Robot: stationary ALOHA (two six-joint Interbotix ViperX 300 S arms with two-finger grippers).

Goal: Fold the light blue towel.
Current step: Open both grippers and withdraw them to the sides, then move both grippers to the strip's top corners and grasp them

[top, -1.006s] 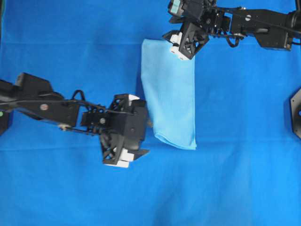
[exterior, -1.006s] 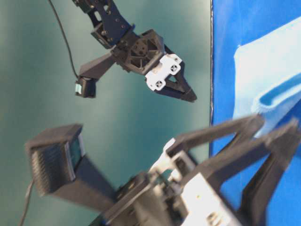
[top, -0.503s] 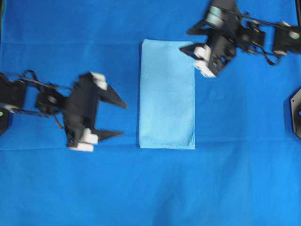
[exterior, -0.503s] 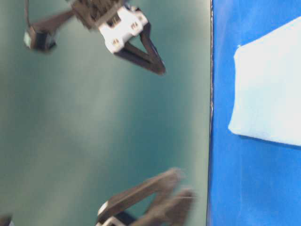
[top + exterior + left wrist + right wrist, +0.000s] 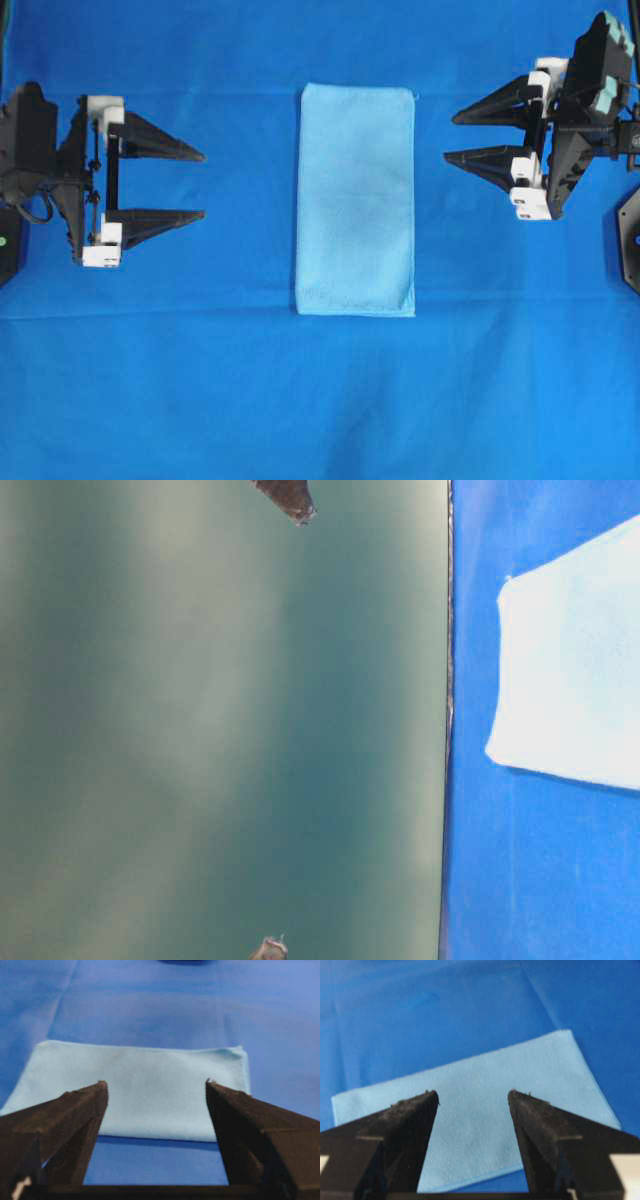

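Note:
The light blue towel [image 5: 356,200] lies flat on the table, folded into a tall narrow rectangle in the middle of the overhead view. It also shows in the table-level view [image 5: 570,670], the left wrist view [image 5: 140,1085] and the right wrist view [image 5: 480,1095]. My left gripper [image 5: 203,185] is open and empty at the far left, fingertips pointing at the towel and well apart from it. My right gripper [image 5: 449,137] is open and empty at the far right, also pointing at the towel from a distance.
The royal-blue tablecloth [image 5: 320,400] covers the whole table, with faint crease lines. A black mount [image 5: 630,240] sits at the right edge. In the table-level view a dark green wall [image 5: 220,720] fills the left side.
Both grippers have let go of the towel and pulled back to the left and right sides. The towel's lower end has settled flat into a neat rectangle.

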